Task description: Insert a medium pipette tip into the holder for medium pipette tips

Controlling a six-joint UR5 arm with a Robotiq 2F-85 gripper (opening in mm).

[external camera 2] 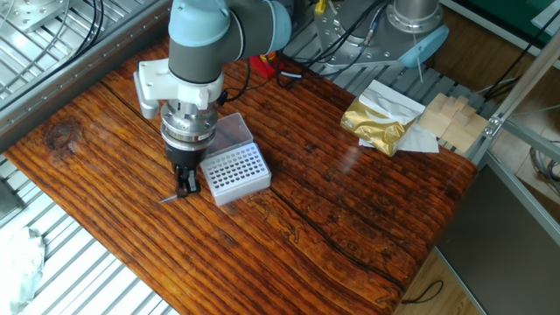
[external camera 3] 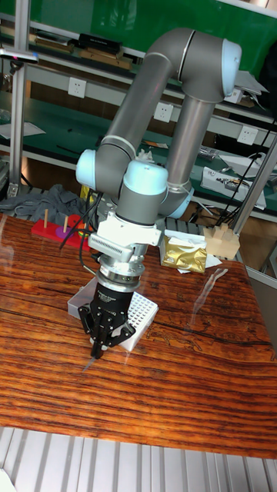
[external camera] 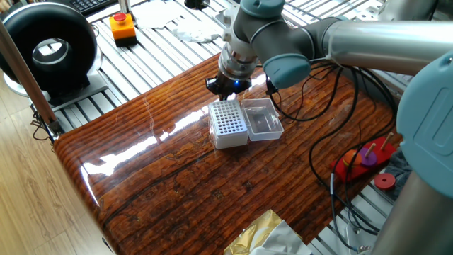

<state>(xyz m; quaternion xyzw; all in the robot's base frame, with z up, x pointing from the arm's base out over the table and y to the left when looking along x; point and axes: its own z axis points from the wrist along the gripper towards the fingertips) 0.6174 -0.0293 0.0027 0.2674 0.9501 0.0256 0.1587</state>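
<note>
tip lies flat on the table, just below the fingers, slanting out from under them on the side away from the holder. Thin and pale, hard to make out; in the tall view it shows only as a faint sliver under the fingertips. Can't tell if it's touching the fingers.

gripper points down at a slight tilt, tips close to the wood. Fingers look nearly together in the tall view, but whether they're pinching the tip I can't tell.

holder sits just beside the fingers, white box with hole grid on top, clear lid flipped open flat behind it. In one fixed view the fingers sit just behind the holder, lid beside it.

Well away from the fingers: gold foil bag and red stand, near table edges.
</note>
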